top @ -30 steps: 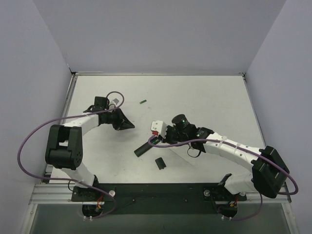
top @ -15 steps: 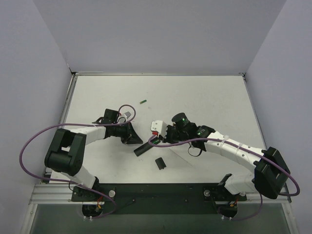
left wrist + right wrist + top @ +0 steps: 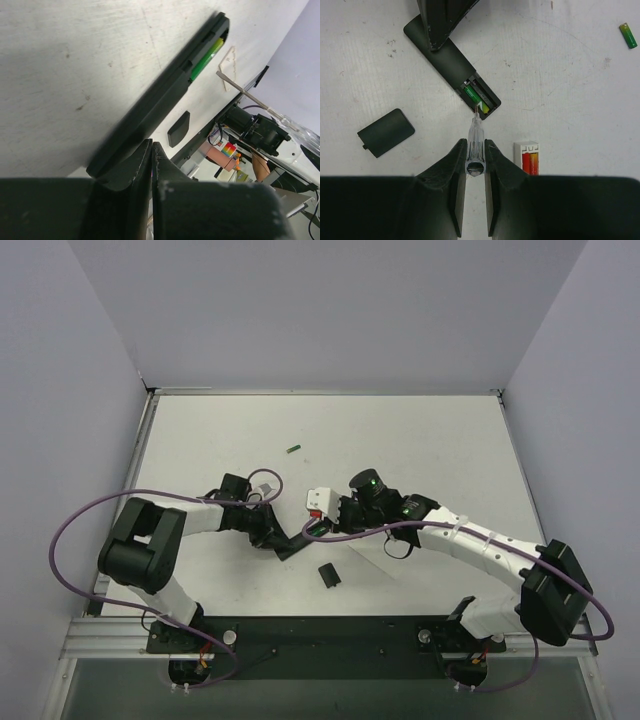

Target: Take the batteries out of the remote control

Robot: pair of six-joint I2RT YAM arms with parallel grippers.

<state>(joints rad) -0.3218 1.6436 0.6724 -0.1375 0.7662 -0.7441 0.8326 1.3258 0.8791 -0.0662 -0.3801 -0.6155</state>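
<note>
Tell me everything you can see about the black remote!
The remote is a slim black bar, plastic by its look, lying flat on the white table. The slot at one end is open, its cover lying apart, and a green battery sits inside. The shut left gripper rests on the other end. The stick in the right gripper points at the slot.

Remote control partly behind left gripper
</note>
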